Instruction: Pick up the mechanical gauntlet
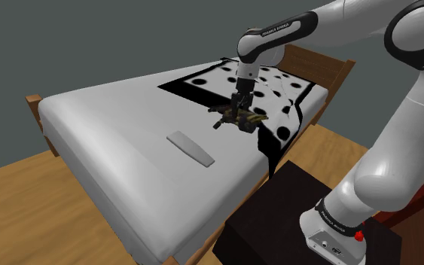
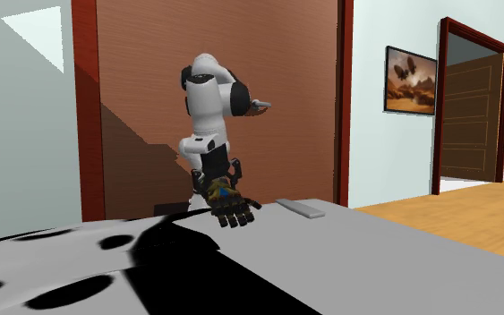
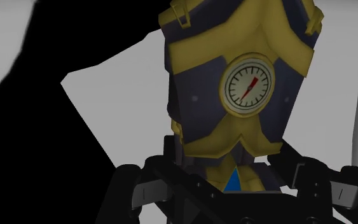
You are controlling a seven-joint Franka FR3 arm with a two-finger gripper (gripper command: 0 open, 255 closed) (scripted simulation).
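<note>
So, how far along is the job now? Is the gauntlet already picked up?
Done: the approach. The gripper sits on the mechanical gauntlet above the bed. In hand: the grasp, since the gauntlet looks clasped close under the wrist camera. Left: a clear lift. Whether it already hangs free of the mattress is hard to tell.

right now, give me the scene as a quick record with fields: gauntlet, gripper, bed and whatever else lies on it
gauntlet: yellow and dark blue, round dial with a red needle
gripper: directly above the gauntlet, pointing down at it
lifted or resting: cannot tell
bed: pale grey mattress, wooden frame
spotted cover: white with black dots, at the bed's end on the shoulder view's right; the gauntlet is by its edge
grey slab: flat on the mattress, apart from the gauntlet
</note>
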